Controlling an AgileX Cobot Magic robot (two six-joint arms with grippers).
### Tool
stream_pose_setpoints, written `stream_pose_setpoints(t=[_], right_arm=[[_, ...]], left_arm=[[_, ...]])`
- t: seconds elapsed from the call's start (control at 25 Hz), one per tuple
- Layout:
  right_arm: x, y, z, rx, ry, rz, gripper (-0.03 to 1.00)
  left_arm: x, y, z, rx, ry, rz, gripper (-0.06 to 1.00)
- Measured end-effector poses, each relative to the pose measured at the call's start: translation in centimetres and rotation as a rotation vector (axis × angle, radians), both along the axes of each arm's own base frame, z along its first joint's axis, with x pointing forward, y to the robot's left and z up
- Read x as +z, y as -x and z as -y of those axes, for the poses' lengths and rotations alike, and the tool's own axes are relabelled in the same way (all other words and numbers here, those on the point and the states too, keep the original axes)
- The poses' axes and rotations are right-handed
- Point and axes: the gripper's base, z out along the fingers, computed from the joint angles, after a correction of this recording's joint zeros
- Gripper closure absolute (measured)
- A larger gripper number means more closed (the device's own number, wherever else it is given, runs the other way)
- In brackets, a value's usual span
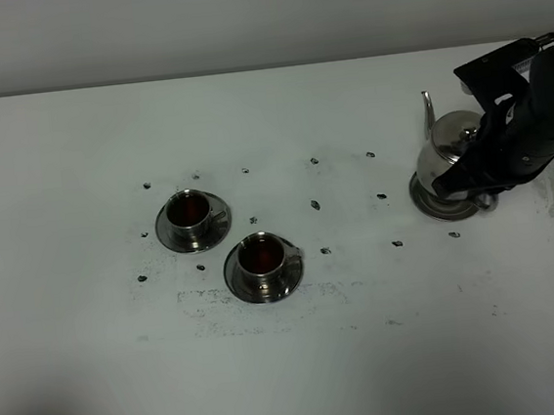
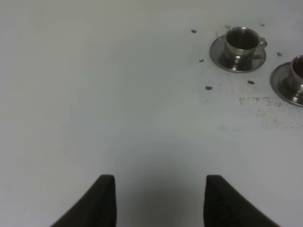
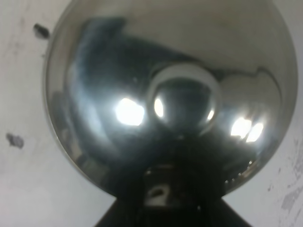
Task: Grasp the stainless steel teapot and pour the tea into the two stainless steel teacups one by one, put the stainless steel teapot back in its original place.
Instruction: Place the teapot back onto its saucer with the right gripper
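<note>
We are seeing flat, even light washing out the white table [image 1: 292,363], with a soft shadow pooling at its near left corner. Bright highlights are glaring on the shiny, rounded stainless steel teapot [image 3: 170,94], which is filling the right wrist view slightly out of focus. All three pictures are looking grainy and soft.

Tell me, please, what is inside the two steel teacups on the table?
Both teacups hold dark reddish-brown tea, seen from the high camera. Each stands on its own round saucer. How deep the tea is cannot be seen, because the cup walls cover it.
</note>
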Motion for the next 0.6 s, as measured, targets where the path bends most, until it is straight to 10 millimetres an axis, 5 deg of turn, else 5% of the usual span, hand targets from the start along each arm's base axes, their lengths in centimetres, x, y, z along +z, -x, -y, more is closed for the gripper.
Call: stream_pose_setpoints(t=[0.6], right_arm=[[-1.7, -0.8, 0.1, -0.006, 0.013, -0.051, 0.76]], left_arm=[[0.0, 0.0, 0.0, 0.000, 0.000, 0.000, 0.53]])
